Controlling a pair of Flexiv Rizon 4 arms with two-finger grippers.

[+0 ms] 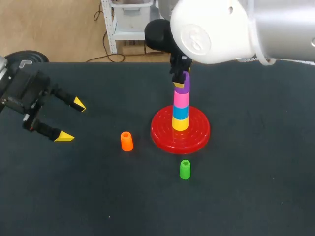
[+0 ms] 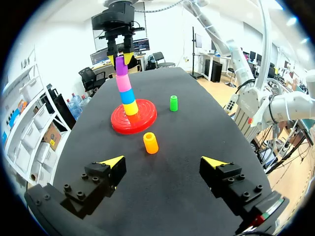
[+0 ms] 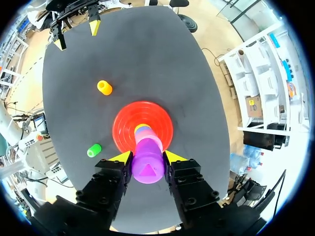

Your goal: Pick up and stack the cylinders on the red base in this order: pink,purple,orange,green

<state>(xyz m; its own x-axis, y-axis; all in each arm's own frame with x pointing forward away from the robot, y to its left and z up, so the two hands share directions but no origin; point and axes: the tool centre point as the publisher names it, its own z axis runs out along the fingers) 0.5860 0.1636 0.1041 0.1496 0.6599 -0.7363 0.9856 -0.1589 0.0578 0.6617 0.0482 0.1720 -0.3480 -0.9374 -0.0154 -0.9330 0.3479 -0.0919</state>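
A red base (image 1: pixel 180 133) stands mid-table and carries a stack: yellow at the bottom, blue, then a pink cylinder (image 1: pixel 180 99). On top sits a purple cylinder (image 1: pixel 182 84), and my right gripper (image 3: pixel 147 157) is shut on it from above, its fingers (image 3: pixel 119 158) on either side. The same stack shows in the left wrist view, with the purple cylinder (image 2: pixel 121 66) under the right gripper (image 2: pixel 121 51). An orange cylinder (image 1: pixel 126 141) stands left of the base and a green cylinder (image 1: pixel 185 169) in front of it. My left gripper (image 1: pixel 70 120) is open at the table's left, with nothing in it.
The dark table (image 1: pixel 256 187) has free room to the right of the base and along the front. My right arm's large white housing (image 1: pixel 216 29) hangs over the back of the table and hides what is behind the stack.
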